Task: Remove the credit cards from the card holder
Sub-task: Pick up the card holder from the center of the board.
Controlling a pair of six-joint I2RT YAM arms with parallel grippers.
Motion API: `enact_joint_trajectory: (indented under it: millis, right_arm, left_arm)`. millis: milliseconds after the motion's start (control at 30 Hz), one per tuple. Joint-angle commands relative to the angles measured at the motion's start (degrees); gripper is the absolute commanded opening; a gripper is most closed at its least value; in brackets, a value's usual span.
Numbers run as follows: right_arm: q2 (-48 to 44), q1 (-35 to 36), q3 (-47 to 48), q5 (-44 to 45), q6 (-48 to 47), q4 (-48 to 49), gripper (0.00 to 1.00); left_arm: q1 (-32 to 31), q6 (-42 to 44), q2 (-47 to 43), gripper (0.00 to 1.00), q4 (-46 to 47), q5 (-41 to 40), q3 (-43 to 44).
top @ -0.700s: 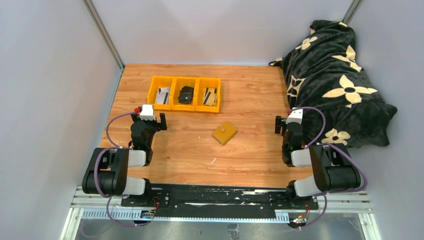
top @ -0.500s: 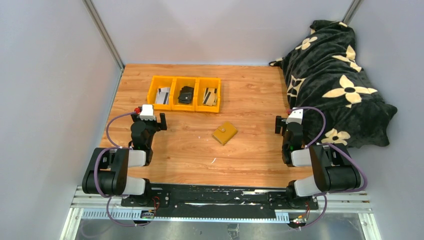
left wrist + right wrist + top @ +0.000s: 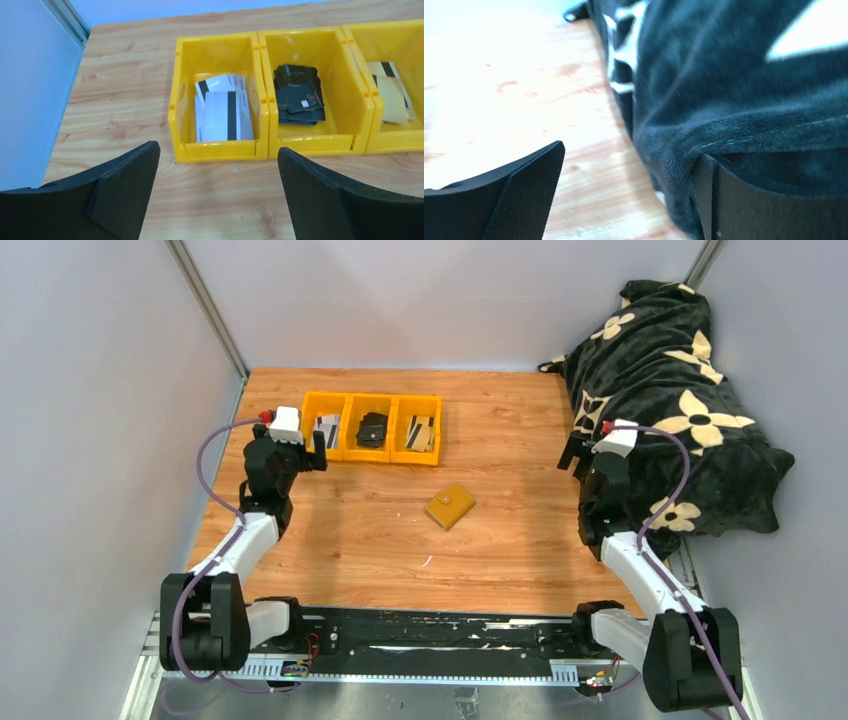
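Robot lab cell: grey panel walls [image 3: 90, 440], aluminium rail [image 3: 420, 673].

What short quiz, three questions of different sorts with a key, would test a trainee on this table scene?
1. True or false: the card holder lies folded shut on the table, outside the yellow bins.
2. What lies in the middle bin? A) keys B) black folded items C) nothing
3. Which one hangs open right beside the flowered blanket: the left pincer or the right pincer?
Key: 1 true; 2 B; 3 the right pincer.
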Motion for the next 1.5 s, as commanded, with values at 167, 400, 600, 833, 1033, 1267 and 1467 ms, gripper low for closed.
enact_joint_trajectory:
  millis: [167,400,600,833,1033,1267,1467]
  right_arm:
    - [-1.58,-3.02,13.5,-17.27,28.86,-26.18,0.96]
    - [4.27,5.55,19.6,-24.91,27.37,-34.99,0.96]
    - [8.38,19.82,19.79,-13.33,28.65,-37.23,0.96]
    - [20.3,31.73,24.54,-5.48,33.33,-40.02,0.96]
    - [19.31,31.04,27.12,-2.42,31.01,-44.0,0.97]
    - [7.36,27.2,26.85,5.49,28.48,-47.5,0.97]
    - [5.16,28.53,27.95,5.19,29.94,-49.15,0.97]
  left_arm:
    - [7.61,1.66,-1.62,1.0,-39.07,15.52,18.01]
    - [9.08,2.09,-4.11,1.0,-48.25,17.48,22.92]
    - [9.09,2.78,-6.64,1.0,-52.5,18.27,23.31]
    - [9.09,3.75,-8.58,1.0,-56.34,20.34,23.89]
    - [9.04,6.29,-10.01,1.0,-59.27,21.35,23.75]
    - [9.09,7.34,-11.27,1.0,-59.47,21.7,23.66]
    - [9.09,6.27,-10.86,1.0,-59.66,23.52,25.16]
